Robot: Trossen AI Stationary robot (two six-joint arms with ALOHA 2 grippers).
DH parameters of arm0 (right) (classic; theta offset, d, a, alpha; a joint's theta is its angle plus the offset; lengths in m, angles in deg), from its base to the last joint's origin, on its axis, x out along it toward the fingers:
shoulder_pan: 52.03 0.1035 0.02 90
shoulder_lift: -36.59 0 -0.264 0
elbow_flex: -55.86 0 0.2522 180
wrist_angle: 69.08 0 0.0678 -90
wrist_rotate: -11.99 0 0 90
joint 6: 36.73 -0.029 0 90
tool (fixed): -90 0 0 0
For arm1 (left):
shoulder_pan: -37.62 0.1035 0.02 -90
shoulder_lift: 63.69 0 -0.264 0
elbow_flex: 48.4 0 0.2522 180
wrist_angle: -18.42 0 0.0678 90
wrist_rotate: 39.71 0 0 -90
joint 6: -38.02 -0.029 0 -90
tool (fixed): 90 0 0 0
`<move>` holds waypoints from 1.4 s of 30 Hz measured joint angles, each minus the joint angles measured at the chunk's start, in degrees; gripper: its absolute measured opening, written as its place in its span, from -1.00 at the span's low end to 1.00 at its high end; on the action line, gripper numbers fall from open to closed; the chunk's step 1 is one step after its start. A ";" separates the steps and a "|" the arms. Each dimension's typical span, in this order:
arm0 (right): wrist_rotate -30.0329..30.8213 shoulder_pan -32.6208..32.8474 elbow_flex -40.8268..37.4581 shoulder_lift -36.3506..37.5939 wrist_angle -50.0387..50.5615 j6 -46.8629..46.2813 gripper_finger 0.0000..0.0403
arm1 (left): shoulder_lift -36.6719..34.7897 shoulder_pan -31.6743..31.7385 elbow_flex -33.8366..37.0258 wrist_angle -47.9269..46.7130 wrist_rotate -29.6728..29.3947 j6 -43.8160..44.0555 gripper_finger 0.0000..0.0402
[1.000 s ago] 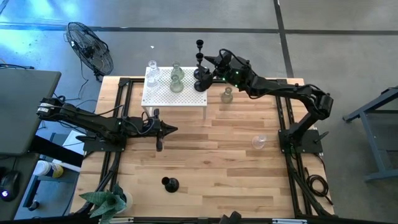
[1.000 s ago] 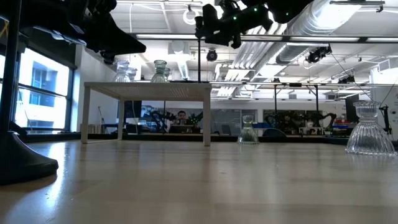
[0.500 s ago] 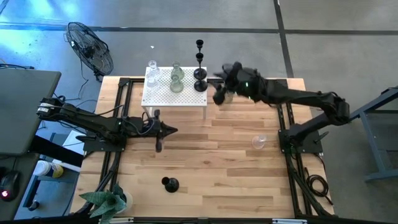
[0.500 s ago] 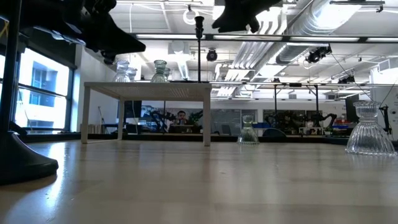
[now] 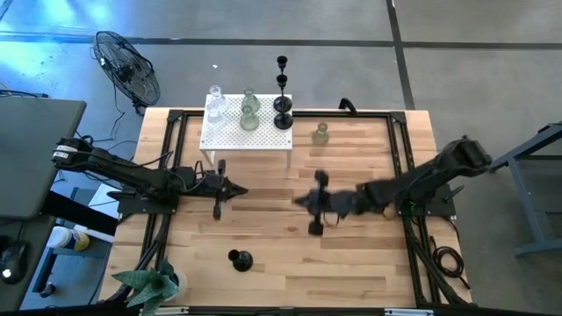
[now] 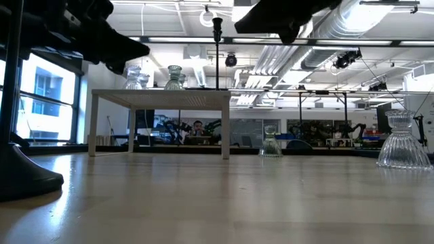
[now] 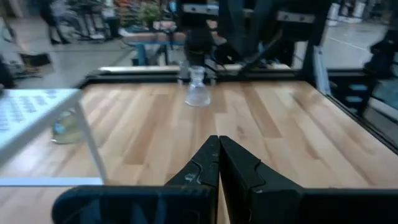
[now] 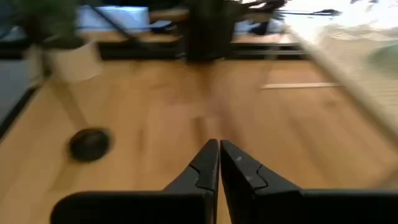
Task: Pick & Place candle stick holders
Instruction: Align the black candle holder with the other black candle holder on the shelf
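A white perforated little table (image 5: 246, 132) at the far edge carries two clear glass holders (image 5: 215, 104), two pale-green ones (image 5: 249, 112) and black stemmed holders (image 5: 283, 105). Another pale-green holder (image 5: 321, 133) stands on the wood to its right. A clear holder (image 6: 400, 142) stands on its wide foot farther right, and a black holder (image 5: 239, 259) rests on its round base near the front. My right gripper (image 5: 297, 202) hovers shut over the table's middle and holds nothing. My left gripper (image 5: 242, 188) waits shut at the left, also holding nothing.
A black floor fan (image 5: 127, 70) stands beyond the far left corner. A potted plant (image 5: 154, 285) sits at the near left corner. Black frame rails (image 5: 171, 158) run along the table's sides. Bare wood lies between the two grippers and toward the near edge.
My right gripper has drawn back from the black holder on the white table, which stays standing there. It has swung fast toward the near edge, out over the table's middle, and has shut.
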 joint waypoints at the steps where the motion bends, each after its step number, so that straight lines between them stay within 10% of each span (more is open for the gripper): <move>1: 0.04 1.49 -0.11 -1.63 -1.32 -0.31 -0.98 | 0.00 -0.04 0.00 -0.45 1.29 0.15 -0.99; 9: 5.10 8.88 0.02 -8.70 -11.02 -0.86 -0.95 | 0.02 -10.18 0.02 -10.72 8.05 0.62 -0.99; 22: 8.14 9.67 0.04 -9.12 -11.84 1.10 -1.00 | 4.62 -32.60 0.04 -12.10 -12.28 21.68 -0.24; 29: 8.14 9.67 0.04 -9.12 -11.84 1.90 -0.98 | 20.37 -36.07 -1.81 3.91 -20.19 25.05 0.13; 42: 7.62 9.67 0.04 -9.12 -11.82 2.10 -0.99 | 36.00 -36.04 -12.65 4.63 -17.53 23.93 0.17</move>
